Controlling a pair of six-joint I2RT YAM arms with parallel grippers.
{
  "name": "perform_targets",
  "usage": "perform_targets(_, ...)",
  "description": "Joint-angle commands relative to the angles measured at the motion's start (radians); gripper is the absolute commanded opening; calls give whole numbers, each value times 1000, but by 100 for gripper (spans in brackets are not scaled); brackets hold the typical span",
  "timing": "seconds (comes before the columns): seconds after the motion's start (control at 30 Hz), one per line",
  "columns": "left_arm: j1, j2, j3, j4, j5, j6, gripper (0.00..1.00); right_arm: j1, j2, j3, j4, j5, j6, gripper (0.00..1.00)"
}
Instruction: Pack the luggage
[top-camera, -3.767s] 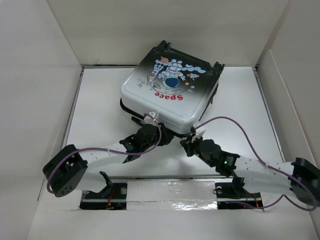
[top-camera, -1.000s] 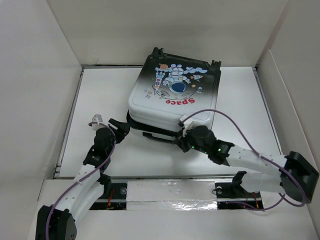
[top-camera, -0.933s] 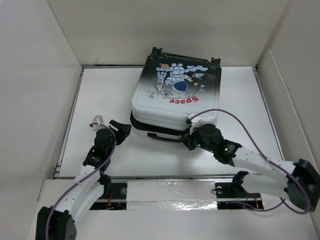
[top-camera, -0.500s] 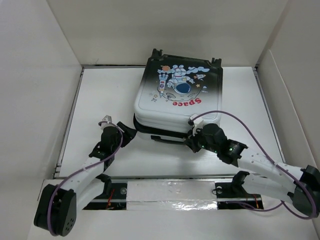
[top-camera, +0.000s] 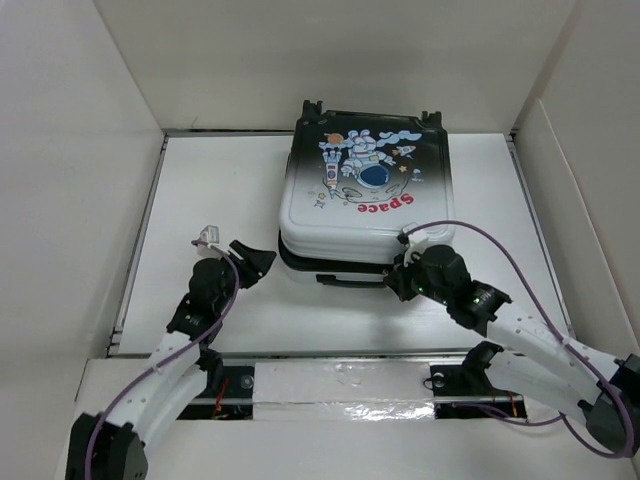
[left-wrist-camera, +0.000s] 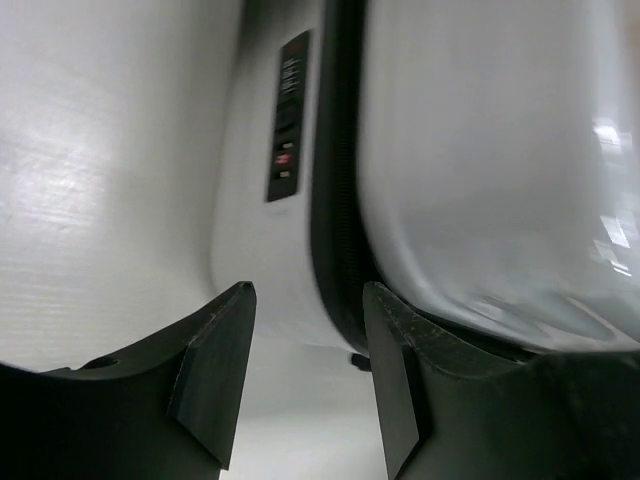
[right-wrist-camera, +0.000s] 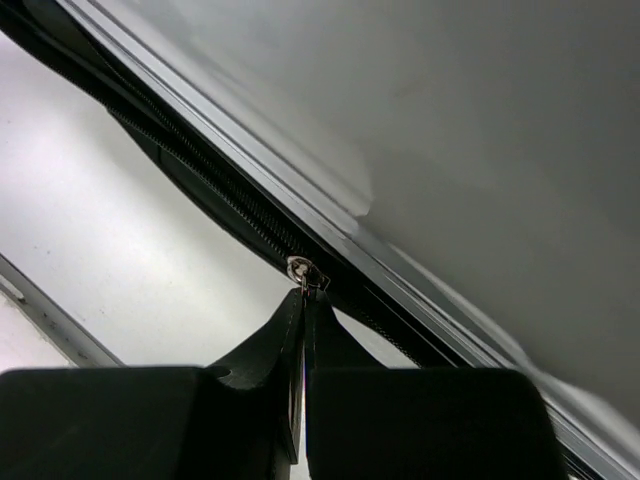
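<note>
The luggage (top-camera: 365, 190) lies closed and flat at the back middle of the table, astronaut and red "Space" print up, its white end toward me. My right gripper (top-camera: 405, 277) is at its near right corner, shut on the metal zipper pull (right-wrist-camera: 304, 272) on the black zipper track (right-wrist-camera: 215, 185). My left gripper (top-camera: 255, 262) is open and empty just left of the case's near left corner; in the left wrist view its fingers (left-wrist-camera: 215, 365) frame the white shell (left-wrist-camera: 500, 170) and the black seam (left-wrist-camera: 335, 180).
White walls enclose the table (top-camera: 200, 190) on the left, back and right. A taped strip (top-camera: 340, 395) runs along the near edge between the arm bases. A small lock panel (left-wrist-camera: 287, 120) shows on the case's side.
The luggage has turned counterclockwise and shifted right, now square to the back wall. My right gripper moved right along the near edge with the zipper pull. My left gripper drew nearer the case's left corner.
</note>
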Motion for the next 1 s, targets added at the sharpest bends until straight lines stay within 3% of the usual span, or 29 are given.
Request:
perform_targets(0.0,-3,-155,30,-119,42,49,44,-16,26,23,84,-42,17,0)
perform_targets(0.23,-3,-182,70,-184,65,98,51,50,158,77,117,-24,3,0)
perform_targets(0.47,-3,42,128,-39,85,127,54,50,126,47,120,-37,15,0)
perform_targets(0.83,-13,210,126,129,103,112,53,59,84,1,121,-45,25,0)
perform_targets(0.97,-164,289,194,111,-33,129,53,59,84,3,120,-42,25,0)
